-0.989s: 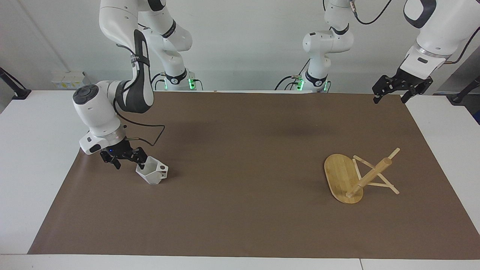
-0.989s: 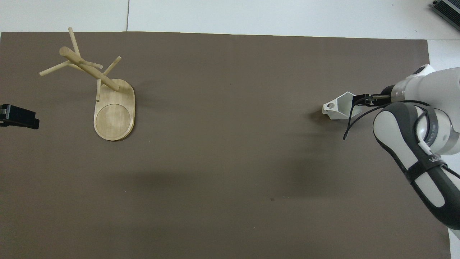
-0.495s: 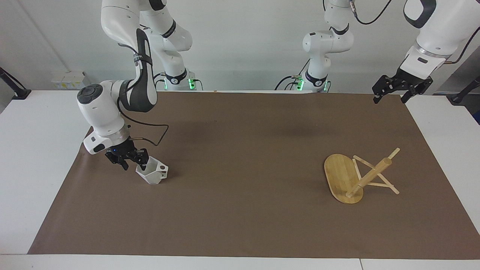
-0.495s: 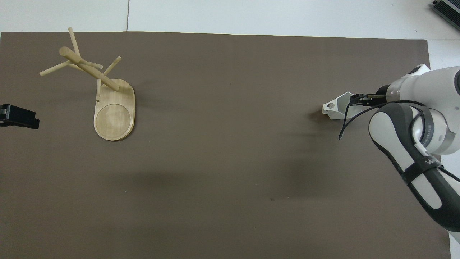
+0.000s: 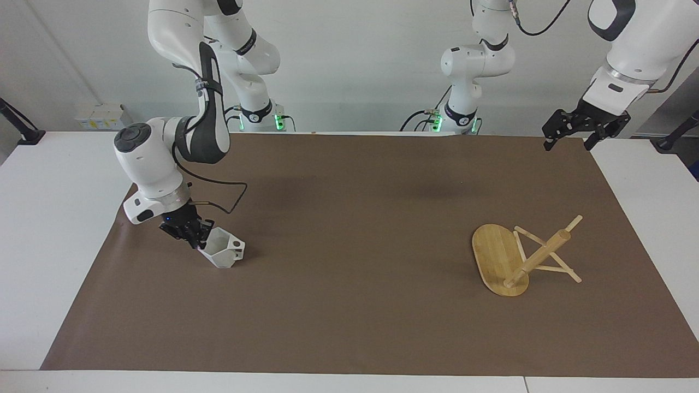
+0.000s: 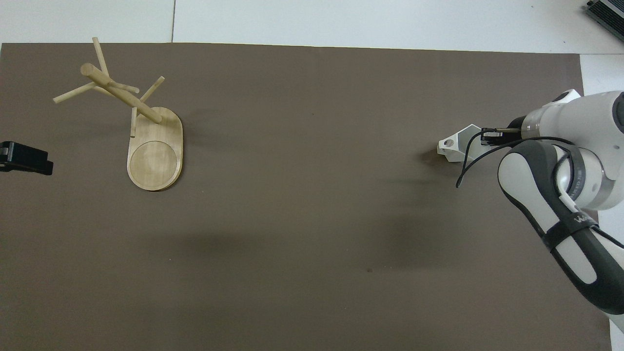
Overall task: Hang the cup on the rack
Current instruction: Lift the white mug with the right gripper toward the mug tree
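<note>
The white faceted cup (image 5: 225, 254) (image 6: 454, 146) sits on the brown mat at the right arm's end of the table, its holed handle pointing toward the table's middle. My right gripper (image 5: 199, 242) (image 6: 483, 138) is down at the cup's rim, shut on the wall opposite the handle. The bamboo rack (image 5: 501, 257) (image 6: 155, 155) stands on its oval base toward the left arm's end, with its post and pegs bare. My left gripper (image 5: 568, 143) (image 6: 25, 159) waits open in the air above the mat, beside the rack.
The brown mat (image 5: 355, 229) covers most of the white table (image 5: 49, 229). A black cable loops from the right wrist just above the mat, beside the cup. Between cup and rack lies a wide stretch of bare mat.
My right gripper has closed from open onto the cup's rim, and its wrist has shifted slightly toward the cup. The cup, the rack and the left arm have not moved.
</note>
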Action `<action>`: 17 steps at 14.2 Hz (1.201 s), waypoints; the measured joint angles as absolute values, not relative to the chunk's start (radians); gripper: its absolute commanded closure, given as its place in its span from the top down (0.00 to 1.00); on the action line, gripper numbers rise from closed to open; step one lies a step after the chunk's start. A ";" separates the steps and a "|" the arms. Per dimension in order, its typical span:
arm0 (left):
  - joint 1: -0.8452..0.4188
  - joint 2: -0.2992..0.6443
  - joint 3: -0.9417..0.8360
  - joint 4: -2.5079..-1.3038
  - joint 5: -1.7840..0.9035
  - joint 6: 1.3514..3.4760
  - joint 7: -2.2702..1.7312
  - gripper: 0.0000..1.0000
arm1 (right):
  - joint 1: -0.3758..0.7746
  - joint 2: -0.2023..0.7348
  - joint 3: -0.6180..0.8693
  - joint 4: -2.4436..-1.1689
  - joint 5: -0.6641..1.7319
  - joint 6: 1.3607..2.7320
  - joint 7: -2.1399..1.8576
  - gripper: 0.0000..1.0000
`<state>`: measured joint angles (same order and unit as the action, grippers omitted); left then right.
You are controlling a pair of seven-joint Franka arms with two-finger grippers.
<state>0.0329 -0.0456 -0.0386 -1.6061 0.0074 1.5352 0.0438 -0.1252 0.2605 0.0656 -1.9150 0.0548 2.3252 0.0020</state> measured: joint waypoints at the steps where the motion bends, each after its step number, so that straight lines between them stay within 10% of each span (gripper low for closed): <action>1: 0.033 -0.046 -0.039 -1.606 0.007 1.535 0.044 1.00 | -0.122 0.260 0.067 -1.915 0.055 2.324 0.006 0.00; 17: 0.034 -0.046 -0.035 -1.606 0.007 1.534 0.042 1.00 | -0.109 0.181 0.300 -1.597 0.455 1.931 -0.073 0.00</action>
<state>0.0336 -0.0456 -0.0351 -1.6061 0.0074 1.5340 0.0416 -0.1087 0.1808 0.2998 -1.5972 0.4548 1.9308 -0.0732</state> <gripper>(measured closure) 0.000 0.969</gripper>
